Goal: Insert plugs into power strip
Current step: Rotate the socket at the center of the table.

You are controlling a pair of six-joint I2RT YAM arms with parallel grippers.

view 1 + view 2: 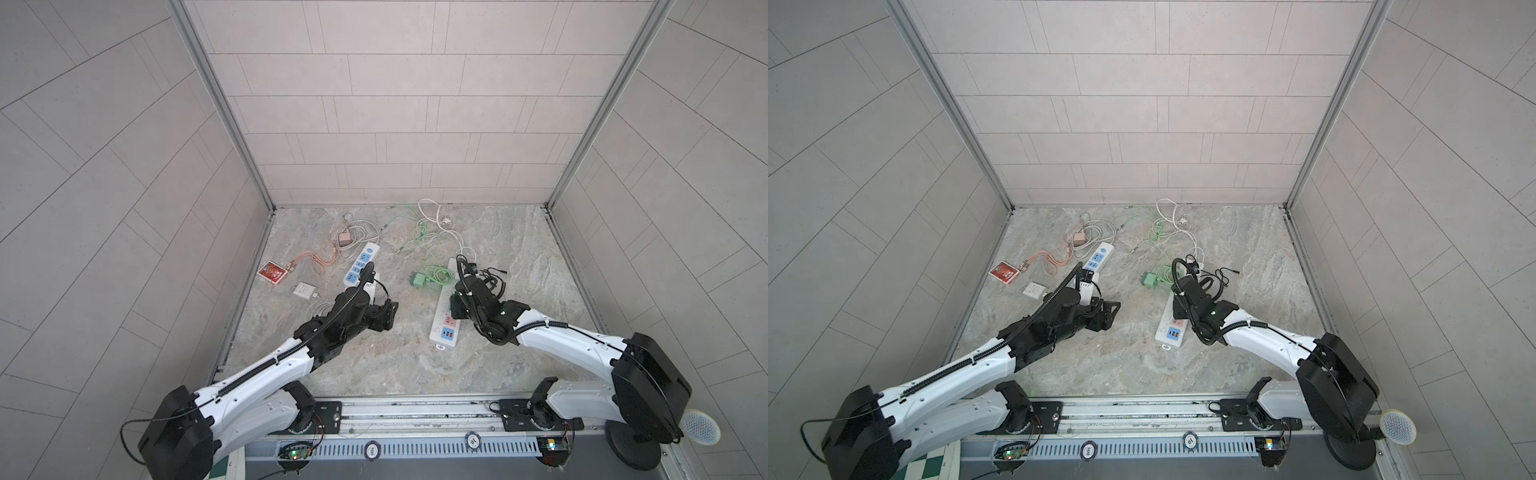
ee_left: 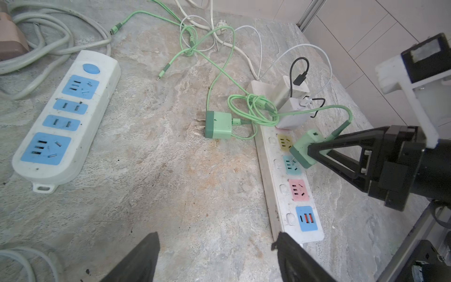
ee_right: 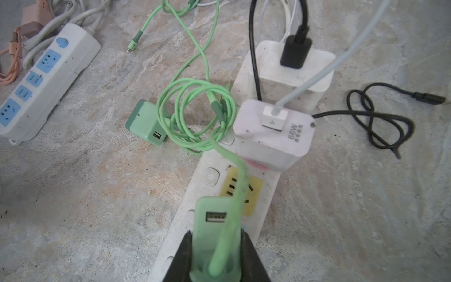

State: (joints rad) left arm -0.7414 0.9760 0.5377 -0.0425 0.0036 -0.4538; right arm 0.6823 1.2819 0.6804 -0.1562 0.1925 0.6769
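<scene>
Evidently the right end effector (image 2: 314,152) is clamped on a mint green plug (image 2: 303,146), a boxy matte adapter with rounded corners and a darker green band at its prong end. In a top view the long power strip (image 1: 441,322) lies just right of the frame's centre. Its long axis runs from the near edge toward the back wall with a slight lean, and the wrist hides the plug there.

The left wrist view shows the plug tilted just above the strip, its dark end facing the teal socket (image 2: 291,166) next to the yellow one (image 2: 284,141). The prongs are hidden, so contact cannot be told. I judge that the coming push needs the plug squared up and sent straight down into that socket.

Two white chargers (image 3: 275,131) stand in the strip's farther sockets. A second green plug (image 2: 218,124) lies on the marbled worktop (image 2: 170,183) beside the scuffed white strip. The left end effector (image 2: 214,256) is spread wide and empty, well apart from the strip, so the right arm is nearer.
</scene>
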